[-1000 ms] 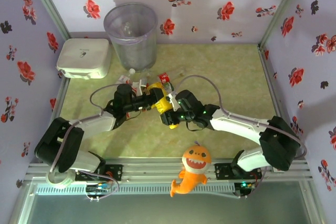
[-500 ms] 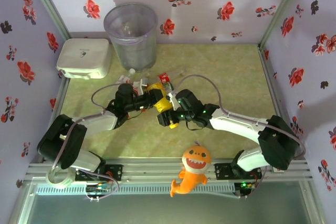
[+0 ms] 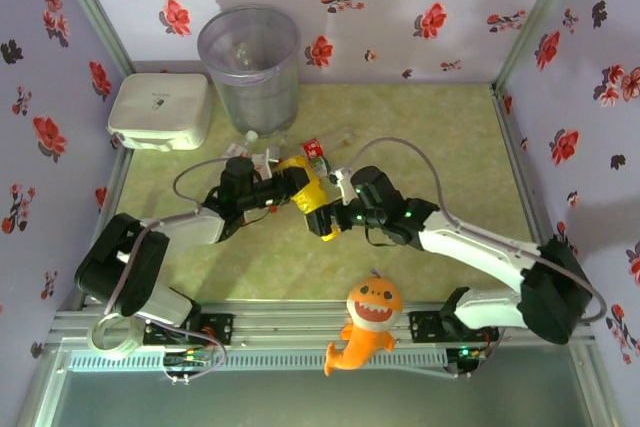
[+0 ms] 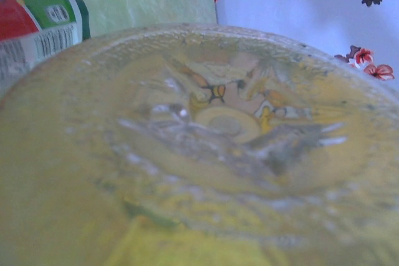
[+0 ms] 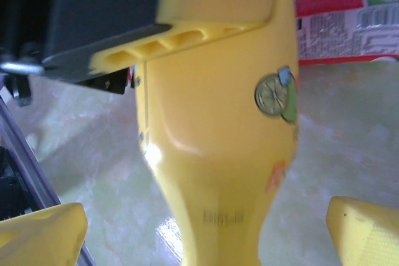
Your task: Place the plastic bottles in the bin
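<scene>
In front of the bin (image 3: pixel 256 97), the left gripper (image 3: pixel 288 186) clamped the yellow bottle (image 3: pixel 305 187). The right gripper (image 3: pixel 326 218) stood open, fingers (image 5: pixel 365 232) either side of the bottle without contact.

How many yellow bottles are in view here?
1. The yellow bottle is mid-table, gripped by the left hand, between the open fingers of the right hand. More may hide behind the arms.

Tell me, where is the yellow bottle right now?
The yellow bottle is mid-table in the top view, held in the left arm's fingers, near the red-label bottles and in front of the bin.
</scene>
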Robot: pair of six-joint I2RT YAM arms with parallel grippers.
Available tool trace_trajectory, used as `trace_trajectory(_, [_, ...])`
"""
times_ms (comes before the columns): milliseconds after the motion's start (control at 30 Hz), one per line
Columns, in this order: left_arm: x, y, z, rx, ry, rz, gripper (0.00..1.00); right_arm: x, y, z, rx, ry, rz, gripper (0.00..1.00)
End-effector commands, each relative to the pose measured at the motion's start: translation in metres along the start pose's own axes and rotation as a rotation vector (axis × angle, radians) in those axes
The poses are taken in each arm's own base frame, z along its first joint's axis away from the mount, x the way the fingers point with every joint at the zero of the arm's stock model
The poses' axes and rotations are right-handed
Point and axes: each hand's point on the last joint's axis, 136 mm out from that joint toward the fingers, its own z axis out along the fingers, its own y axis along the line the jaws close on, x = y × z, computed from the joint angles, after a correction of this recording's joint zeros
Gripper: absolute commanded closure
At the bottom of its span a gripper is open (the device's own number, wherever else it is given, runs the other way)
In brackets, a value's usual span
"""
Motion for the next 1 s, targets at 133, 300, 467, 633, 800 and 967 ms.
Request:
trace_trajectory(133, [-0.048,-0.065,-0.007,0.038,-0.034,0.198,0.97,-0.011,-0.042,-0.046,0.163,-0.15,0.07,0.01])
trace_trajectory(300, [-0.117,-0.144,-0.042,0.1,-0.145,0.35,1.0,-0.005,-0.061,-0.064,0.222,-0.194,0.124,0.01])
trace_trajectory(467, [-0.202,-0.208,-0.084,0.106,-0.334,0.498,1.0,0.006,-0.069,-0.07,0.267,-0.173,0.141,0.01])
trace_trajectory(633, [-0.281,-0.24,-0.116,0.176,-0.547,0.57,1.0,0.011,-0.071,-0.074,0.278,-0.175,0.153,0.01])
trace_trajectory(800, [-0.349,-0.231,-0.125,0.152,-0.684,0.557,1.0,0.019,-0.072,-0.073,0.275,-0.143,0.165,0.01])
trace_trajectory(967, [-0.398,-0.202,-0.124,0.019,-0.783,0.583,1.0,0.026,-0.073,-0.076,0.281,-0.133,0.174,0.01])
